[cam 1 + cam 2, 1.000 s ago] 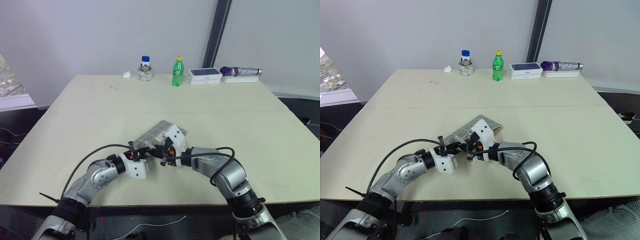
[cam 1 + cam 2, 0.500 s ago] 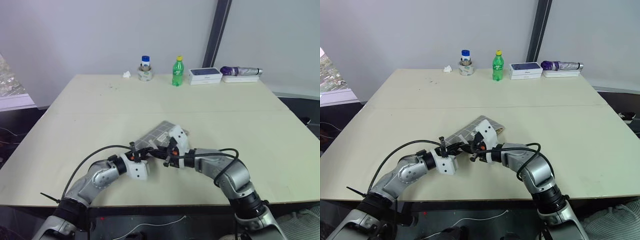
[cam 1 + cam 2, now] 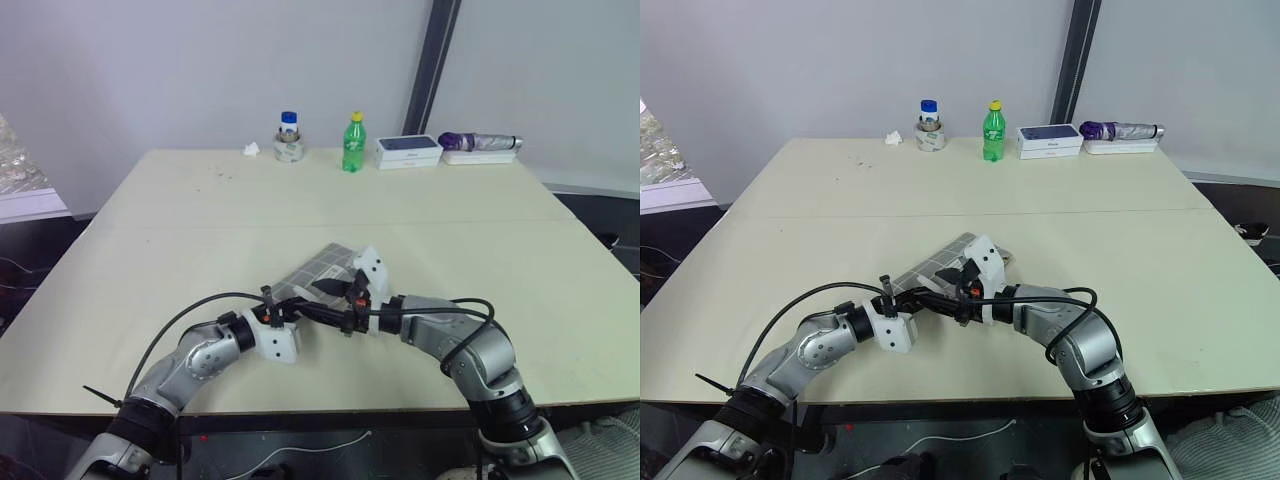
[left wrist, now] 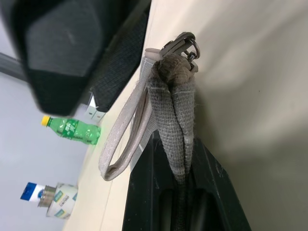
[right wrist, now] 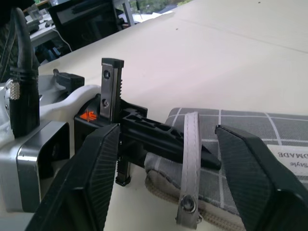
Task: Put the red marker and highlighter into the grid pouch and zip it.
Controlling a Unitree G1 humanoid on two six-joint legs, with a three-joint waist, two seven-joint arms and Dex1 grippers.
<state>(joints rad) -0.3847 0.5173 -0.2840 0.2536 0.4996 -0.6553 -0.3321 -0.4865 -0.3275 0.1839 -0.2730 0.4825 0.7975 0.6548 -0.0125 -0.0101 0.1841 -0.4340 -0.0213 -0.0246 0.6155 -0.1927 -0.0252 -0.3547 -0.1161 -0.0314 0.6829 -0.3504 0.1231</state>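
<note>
1. The grid pouch [image 3: 940,268] lies on the worktop [image 3: 1140,250] between both arms; the left gripper [image 4: 175,159] pinches its end fabric, so that anchor should hold firm.
2. The right gripper [image 5: 168,163] stands spread around the pull cord [image 5: 191,144]; it should close squarely before drawing along the zipper.

The pouch [image 5: 250,137] is grey with white grid lines and a grey loop [image 4: 122,139]; the table [image 3: 200,230] is pale beige; the bottle [image 3: 353,143] is green, yellow-capped; gripper fingers [image 5: 91,168] are black.
</note>
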